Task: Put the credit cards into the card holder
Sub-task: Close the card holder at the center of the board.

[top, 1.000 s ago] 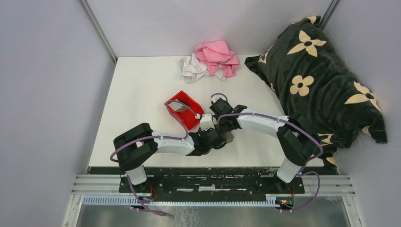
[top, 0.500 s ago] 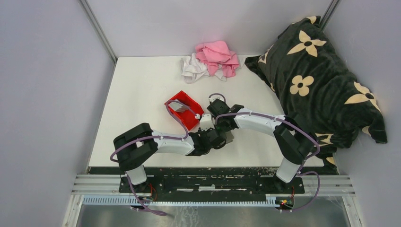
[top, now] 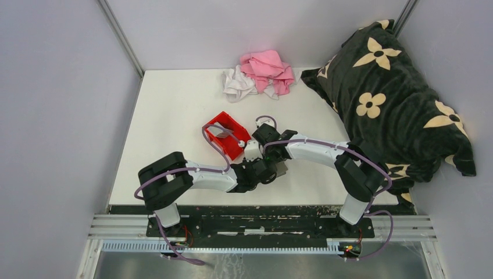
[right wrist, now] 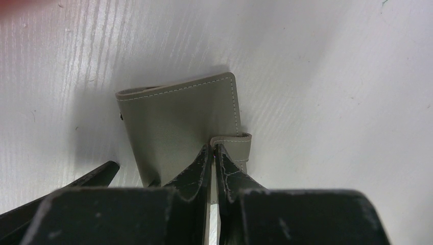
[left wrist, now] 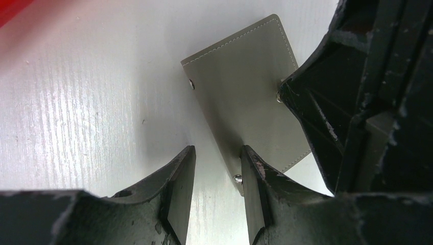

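Over the last second I saw the right arm creep slightly left; nothing else shifted. The flat grey stitched-leather card holder (right wrist: pixel 178 117) lay folded on the white table (top: pixel 174 116) beside the red plastic bin (top: pixel 216 125). The right gripper (right wrist: pixel 213 153) was closed, apparently pinching its strap tab. The left gripper (left wrist: pixel 218 153) was half open astride a corner, gripping nothing. My read: still unopened, no cards in.

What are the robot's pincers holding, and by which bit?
The right pincer seems to pinch the card holder by its small strap. The left pincer is open, holding nothing.
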Controlling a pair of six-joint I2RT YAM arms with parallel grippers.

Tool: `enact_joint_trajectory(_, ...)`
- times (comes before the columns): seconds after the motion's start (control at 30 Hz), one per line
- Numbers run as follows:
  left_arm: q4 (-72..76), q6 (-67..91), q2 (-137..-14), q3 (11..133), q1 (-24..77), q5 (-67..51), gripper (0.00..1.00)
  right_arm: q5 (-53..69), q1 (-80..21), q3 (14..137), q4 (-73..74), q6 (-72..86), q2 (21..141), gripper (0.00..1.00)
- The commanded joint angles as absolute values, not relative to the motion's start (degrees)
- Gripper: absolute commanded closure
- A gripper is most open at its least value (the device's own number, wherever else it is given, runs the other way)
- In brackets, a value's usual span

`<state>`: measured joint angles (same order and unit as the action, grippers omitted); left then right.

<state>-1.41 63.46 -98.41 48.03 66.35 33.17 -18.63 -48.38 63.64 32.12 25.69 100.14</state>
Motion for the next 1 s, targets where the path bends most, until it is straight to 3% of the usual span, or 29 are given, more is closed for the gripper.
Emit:
enact_joint_trajectory(0.0, 1.0, 61.9, -98.9, 47.8, 66.3, 33.2, 0.53, -16.0, -51.1, 64.2, 31.9, 27.4, 102.5, 0.92)
enact_joint_trajectory(0.53, 12.2, 65.5, -96.8, 39.2, 66.2, 31.0, 0.64, -12.0, -51.2, 63.4, 31.0, 30.0, 103.7, 0.93)
enact_joint_trajectory(0.97, 17.7, 67.9, -96.5, 35.3, 66.3, 30.7, 0.65, -11.4, -51.2, 61.4, 30.3, 30.1, 106.0, 0.93)
